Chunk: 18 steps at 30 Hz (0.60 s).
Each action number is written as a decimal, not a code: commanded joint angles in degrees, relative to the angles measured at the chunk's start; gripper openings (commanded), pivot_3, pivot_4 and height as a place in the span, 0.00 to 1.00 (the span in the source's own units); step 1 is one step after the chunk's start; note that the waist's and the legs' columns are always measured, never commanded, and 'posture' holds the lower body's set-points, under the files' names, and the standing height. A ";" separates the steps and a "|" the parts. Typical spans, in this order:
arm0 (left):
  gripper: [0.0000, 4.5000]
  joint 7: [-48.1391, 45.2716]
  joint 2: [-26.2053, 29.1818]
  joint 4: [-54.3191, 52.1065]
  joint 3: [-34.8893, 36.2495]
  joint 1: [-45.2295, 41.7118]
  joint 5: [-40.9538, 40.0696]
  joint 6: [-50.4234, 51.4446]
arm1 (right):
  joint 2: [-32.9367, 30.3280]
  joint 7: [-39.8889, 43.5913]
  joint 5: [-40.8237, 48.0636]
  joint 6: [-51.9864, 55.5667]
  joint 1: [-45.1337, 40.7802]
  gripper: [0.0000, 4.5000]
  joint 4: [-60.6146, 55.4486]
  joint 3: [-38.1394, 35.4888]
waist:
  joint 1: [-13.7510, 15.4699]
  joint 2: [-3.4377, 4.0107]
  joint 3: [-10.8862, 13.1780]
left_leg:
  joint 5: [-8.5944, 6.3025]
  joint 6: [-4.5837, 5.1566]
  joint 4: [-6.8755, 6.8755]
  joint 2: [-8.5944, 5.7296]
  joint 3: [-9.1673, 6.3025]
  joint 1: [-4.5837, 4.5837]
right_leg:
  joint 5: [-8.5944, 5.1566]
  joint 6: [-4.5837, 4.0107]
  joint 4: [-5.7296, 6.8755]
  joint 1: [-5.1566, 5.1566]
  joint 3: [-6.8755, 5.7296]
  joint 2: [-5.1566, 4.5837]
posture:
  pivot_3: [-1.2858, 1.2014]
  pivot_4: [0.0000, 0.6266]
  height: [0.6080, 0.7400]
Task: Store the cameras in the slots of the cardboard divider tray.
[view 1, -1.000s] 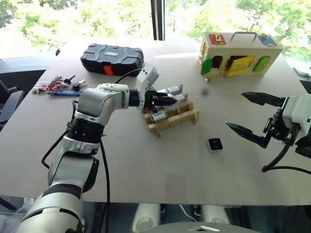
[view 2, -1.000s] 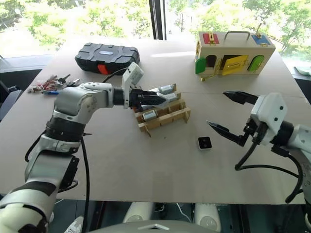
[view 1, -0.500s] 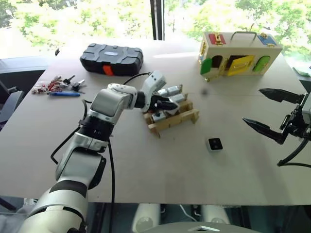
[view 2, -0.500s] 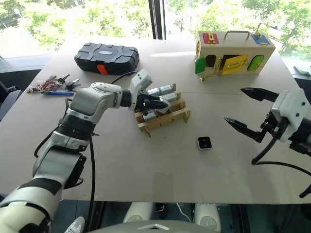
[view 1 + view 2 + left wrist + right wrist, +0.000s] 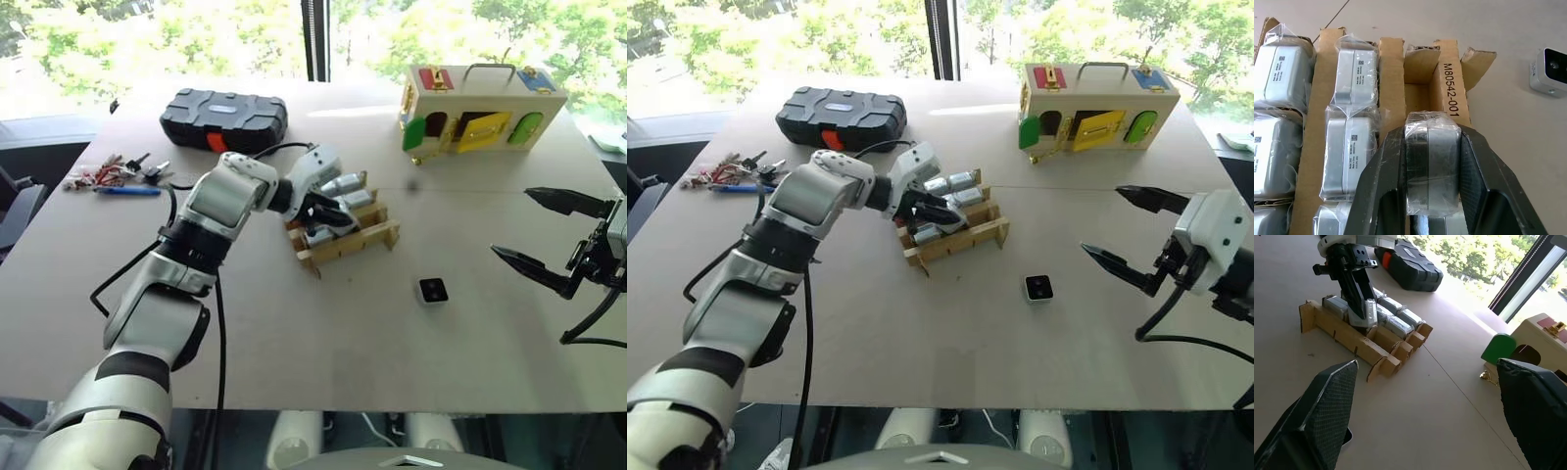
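While clamped between left fingers [image 5: 1386,191], wrapped camera [image 5: 1431,161] — over tray [image 5: 1452,83] slot.

Your robot: silver-white shells, black joints

At frame left, your left arm [image 5: 211,211] wears glossy grey-white casings and a looping black cable; the right gripper [image 5: 549,235] at right edge has tapering black fingers [image 5: 1317,406] with cross-hatched pads.

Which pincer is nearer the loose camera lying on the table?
Right. The right pincer hangs open beside the loose camera; the left pincer is over the divider tray, farther off.
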 commanded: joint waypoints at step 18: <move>0.18 -5.42 0.70 2.67 -1.00 -3.28 4.92 -1.20 | 0.04 -1.45 0.28 -2.12 2.81 1.00 -3.50 -1.55 | -0.07 0.00 0.00 | 0.14 0.27 0.01 0.01 0.01 0.02 | 0.00 0.01 0.03 0.00 0.02 0.05 | 0.52 0.24 1.00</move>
